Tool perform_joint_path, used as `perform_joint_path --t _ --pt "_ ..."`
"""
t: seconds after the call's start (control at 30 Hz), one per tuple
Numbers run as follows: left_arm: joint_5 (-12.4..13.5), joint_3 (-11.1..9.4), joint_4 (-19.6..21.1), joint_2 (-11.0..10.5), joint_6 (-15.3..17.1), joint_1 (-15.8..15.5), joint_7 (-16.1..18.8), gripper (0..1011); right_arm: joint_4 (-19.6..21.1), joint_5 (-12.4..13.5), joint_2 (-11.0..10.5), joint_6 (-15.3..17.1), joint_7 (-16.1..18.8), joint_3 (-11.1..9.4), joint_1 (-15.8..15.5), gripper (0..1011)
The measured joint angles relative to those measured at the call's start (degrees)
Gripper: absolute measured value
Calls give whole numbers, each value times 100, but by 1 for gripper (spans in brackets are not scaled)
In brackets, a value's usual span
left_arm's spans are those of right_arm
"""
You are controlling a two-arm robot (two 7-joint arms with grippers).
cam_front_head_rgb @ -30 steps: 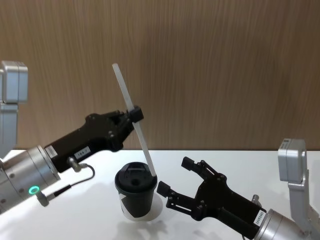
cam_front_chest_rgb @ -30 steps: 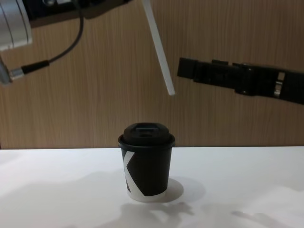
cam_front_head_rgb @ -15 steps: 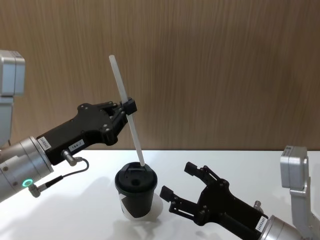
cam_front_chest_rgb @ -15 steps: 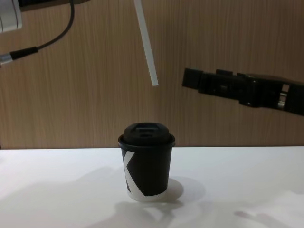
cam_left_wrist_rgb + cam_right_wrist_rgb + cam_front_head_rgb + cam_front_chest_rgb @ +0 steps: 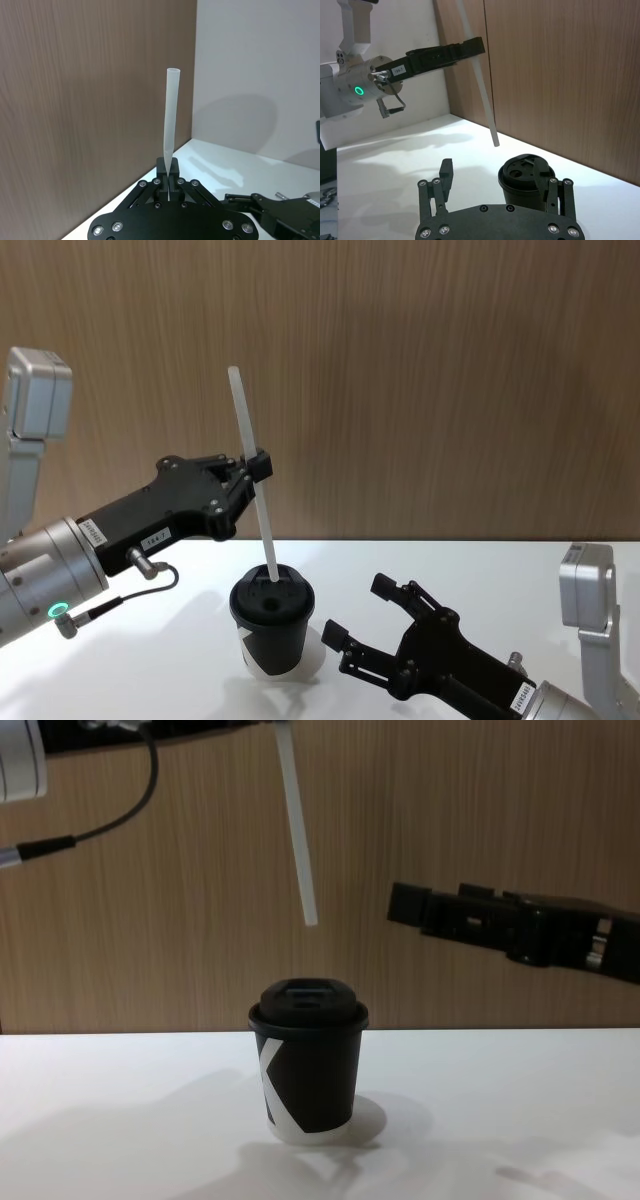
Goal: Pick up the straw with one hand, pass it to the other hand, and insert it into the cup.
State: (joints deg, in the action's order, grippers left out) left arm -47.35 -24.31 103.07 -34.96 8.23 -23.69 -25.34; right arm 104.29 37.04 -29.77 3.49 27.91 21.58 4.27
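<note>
Lowered since half a second ago, the long thin white straw (image 5: 243, 420) tilts steeply above the small black lidded paper cup (image 5: 272, 635) in the head view, clenched in the left gripper (image 5: 260, 466); the right gripper (image 5: 357, 609) (fingers (image 5: 385, 587) spread, grasping nothing) hovers just beside the cup over the white desk (image 5: 150, 670). Chest view: clear air separates straw (image 5: 297, 825) tip from domed lid (image 5: 308, 1000).

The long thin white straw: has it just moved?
Yes. In the chest view the straw in the left gripper has slid left; its tip now hangs above the lid of the small black paper cup.
</note>
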Motion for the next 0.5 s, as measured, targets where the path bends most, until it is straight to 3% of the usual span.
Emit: perform_joint_path --t 0.5 --pt "216 -35 -112 -19 143 -29 189 15 -42 48 -28 -83 -48 84 -22 1001"
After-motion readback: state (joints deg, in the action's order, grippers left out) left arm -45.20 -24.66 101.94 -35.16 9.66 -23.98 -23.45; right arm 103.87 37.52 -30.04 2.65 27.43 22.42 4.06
